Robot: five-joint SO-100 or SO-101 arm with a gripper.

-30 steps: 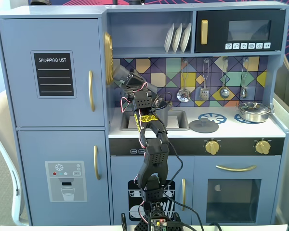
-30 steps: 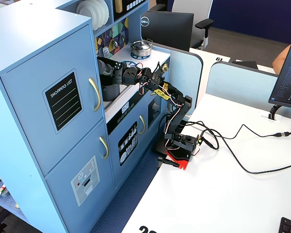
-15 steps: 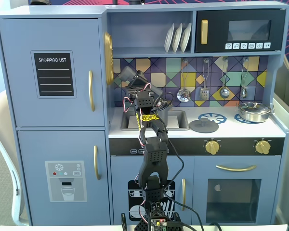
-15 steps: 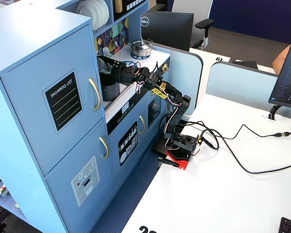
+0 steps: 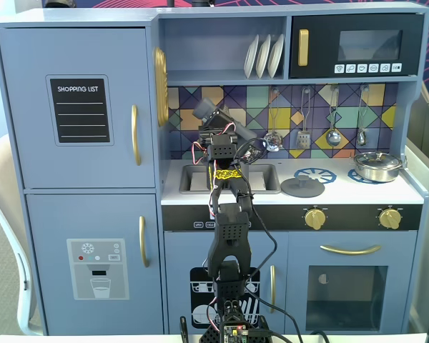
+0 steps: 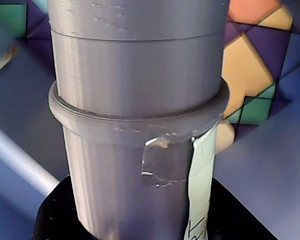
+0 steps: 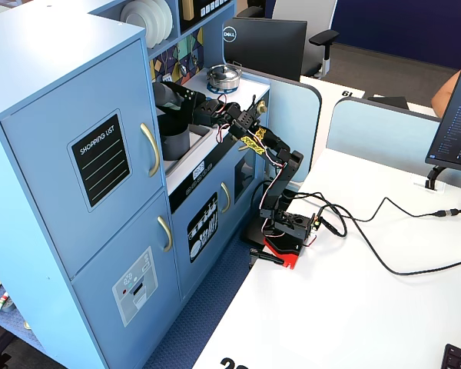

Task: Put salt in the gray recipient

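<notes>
The salt [image 5: 209, 112] is a tall gray cylinder, held tilted in the air above the sink in front of the tiled back wall. My gripper [image 5: 222, 127] is shut on its lower part. In the wrist view the salt [image 6: 135, 100] fills the frame, showing a raised collar and a pale green label [image 6: 200, 195]. The black jaws of the gripper [image 6: 140, 225] press on both its sides. The gray recipient [image 7: 175, 144], a dark matte pot, stands in the sink directly under the salt [image 7: 167, 95] and gripper [image 7: 186, 105]. In the front fixed view the arm hides most of the pot.
A flat gray lid [image 5: 302, 187] lies on the counter right of the sink. The shiny steel lidded pan [image 5: 377, 166] sits on the far right burner. Utensils [image 5: 302, 136] hang on the back wall. The tall cabinet [image 5: 79, 107] walls off the left side.
The gripper has carried the salt to the right and slightly up, from near the cabinet wall to over the sink and pot. The salt still tilts the same way.
</notes>
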